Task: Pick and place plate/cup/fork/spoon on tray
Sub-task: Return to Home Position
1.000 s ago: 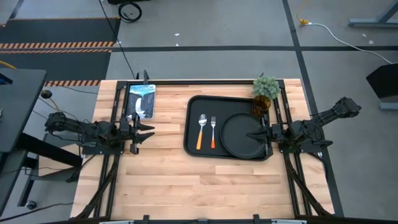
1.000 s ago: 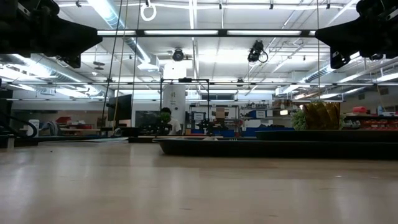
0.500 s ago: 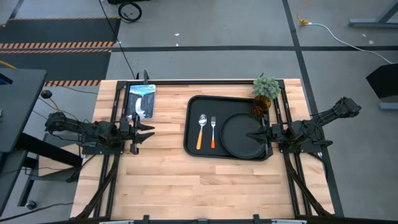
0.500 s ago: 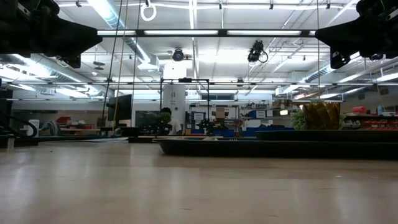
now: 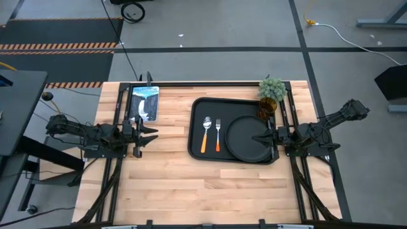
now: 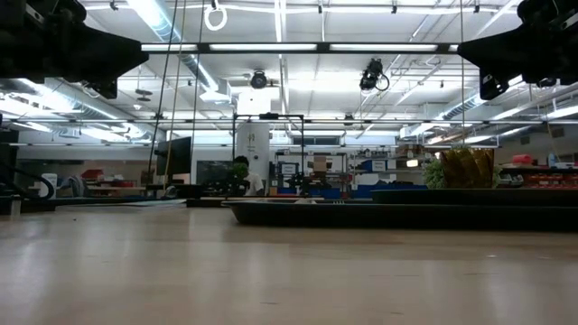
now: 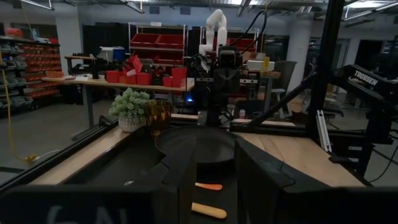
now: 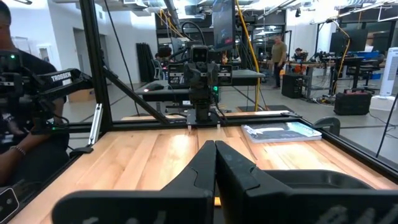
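Here, round plate point(image 5: 247, 137), rectangular rimmed tray point(image 5: 195, 144)

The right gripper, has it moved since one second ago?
No. The right gripper is still over the plate, same place against the tray rim.

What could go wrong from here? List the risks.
1. The small amber translucent cup stands at the large black rectangular tray's far right corner, beside the green potted plant; a grab there could knock the plant over.
2. The right tool hovers, shut, over the round black plate; dropping lower could scrape or shift it.
3. The left tool waits open, off the tray.
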